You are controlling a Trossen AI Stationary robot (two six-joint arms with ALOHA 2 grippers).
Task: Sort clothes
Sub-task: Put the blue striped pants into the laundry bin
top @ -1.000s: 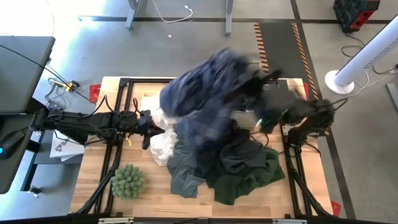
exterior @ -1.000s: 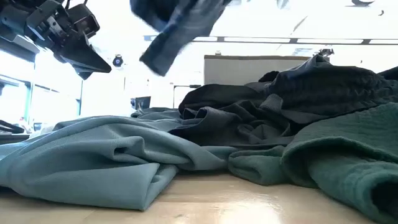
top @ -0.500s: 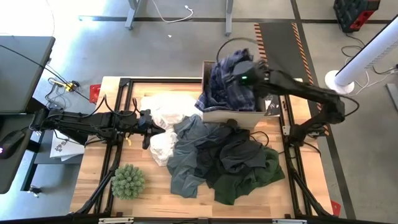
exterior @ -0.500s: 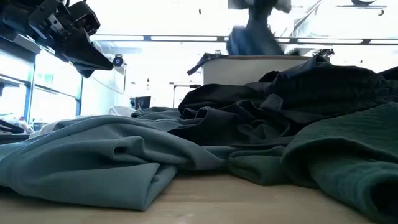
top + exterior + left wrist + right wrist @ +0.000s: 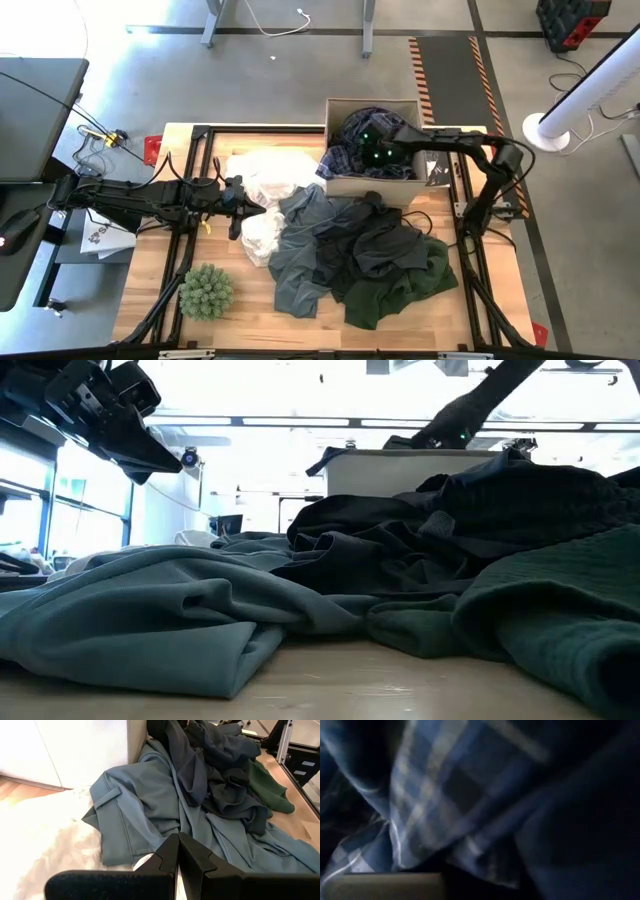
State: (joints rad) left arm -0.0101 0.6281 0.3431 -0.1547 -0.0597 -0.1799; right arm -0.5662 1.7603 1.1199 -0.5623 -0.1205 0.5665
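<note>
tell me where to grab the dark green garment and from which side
Best guess: the dark green garment lies at the pile's outer edge nearest the right arm, its lower hem loose on the table. Take a raised fold near that free edge, coming straight down with the right pincer, now in the box. The black garment overlaps its inner side.

Right tool (image 5: 375, 150) perhaps buried in plaid shirt (image 5: 352, 148)

We find the right gripper (image 5: 372, 148) in the box (image 5: 371, 185), on the plaid shirt (image 5: 352, 128); garment pile (image 5: 350, 250) lies before it on the bench (image 5: 250, 320).
</note>
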